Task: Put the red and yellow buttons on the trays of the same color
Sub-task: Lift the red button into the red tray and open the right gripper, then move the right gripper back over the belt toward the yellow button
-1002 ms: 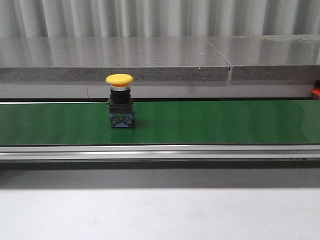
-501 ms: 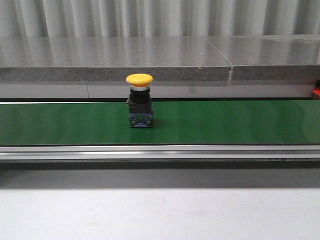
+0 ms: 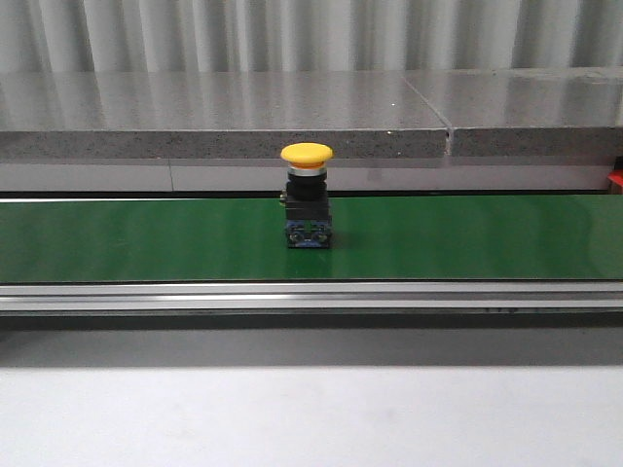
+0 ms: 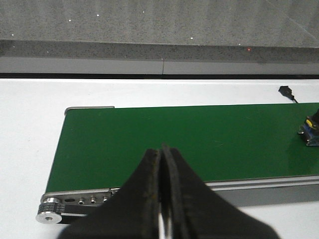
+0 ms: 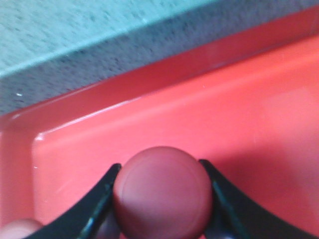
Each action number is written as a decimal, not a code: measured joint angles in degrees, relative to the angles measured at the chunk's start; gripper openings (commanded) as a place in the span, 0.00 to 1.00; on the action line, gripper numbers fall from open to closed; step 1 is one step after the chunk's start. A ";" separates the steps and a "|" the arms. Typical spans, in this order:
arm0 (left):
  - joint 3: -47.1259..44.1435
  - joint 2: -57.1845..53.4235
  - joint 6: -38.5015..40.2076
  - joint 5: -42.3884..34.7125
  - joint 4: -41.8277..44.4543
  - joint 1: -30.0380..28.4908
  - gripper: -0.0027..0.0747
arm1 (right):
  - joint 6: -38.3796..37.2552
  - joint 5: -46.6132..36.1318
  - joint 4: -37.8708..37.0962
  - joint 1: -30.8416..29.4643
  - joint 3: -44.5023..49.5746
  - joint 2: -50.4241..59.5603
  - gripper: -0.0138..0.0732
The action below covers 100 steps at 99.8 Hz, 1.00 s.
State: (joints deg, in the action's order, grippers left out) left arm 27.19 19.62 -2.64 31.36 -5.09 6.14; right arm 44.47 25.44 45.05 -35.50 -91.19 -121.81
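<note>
Bench [image 3: 311,409]: pale grey, carrying the conveyor along its length; a grey stone ledge [image 3: 224,112] runs behind it.
Conveyor belt [image 3: 467,238]: green, with a metal rail on the near side; in the left wrist view its roller end shows, with bare bench past it.
Red tray [image 5: 199,114]: fills the right wrist view, set against the stone ledge; in the front view only a red sliver shows at the far right edge of the bench, probably this tray.
Yellow button [image 3: 307,195]: stands upright on the belt near its middle, yellow cap on top, black body and blue base below, nothing touching it.
Red button [image 5: 162,194]: held just above or on the red tray floor; I cannot tell which.
Right tool [image 5: 162,199]: its two dark fingers clamp the red button's cap from both sides.
Left tool [image 4: 162,189]: fingers pressed together, gripping nothing, hanging over the near rail toward the belt's roller end, well apart from the yellow button.
Step in hand: by my reading, setting the red button down in its matching tray.
Next move: the right tool must release it; the left tool must spread its fingers to take the yellow button.
Hidden: no yellow tray in any view; both arms are out of the front view; a second reddish rounded shape at the right wrist view's corner is cut off.
</note>
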 measured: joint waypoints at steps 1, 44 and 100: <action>0.00 0.00 0.00 0.00 0.00 0.00 0.01 | 0.00 -0.12 0.00 0.00 0.00 -0.14 0.34; 0.00 0.00 0.00 0.00 0.00 0.00 0.01 | 0.15 -0.51 1.45 0.00 0.00 -1.17 0.68; 0.00 0.00 0.00 0.00 0.00 0.00 0.01 | 0.25 0.60 2.03 -0.10 0.00 4.70 0.76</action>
State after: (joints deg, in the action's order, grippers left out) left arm 27.19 19.62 -2.64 31.36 -5.09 6.14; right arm 44.73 26.04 47.08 -35.60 -91.19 -117.11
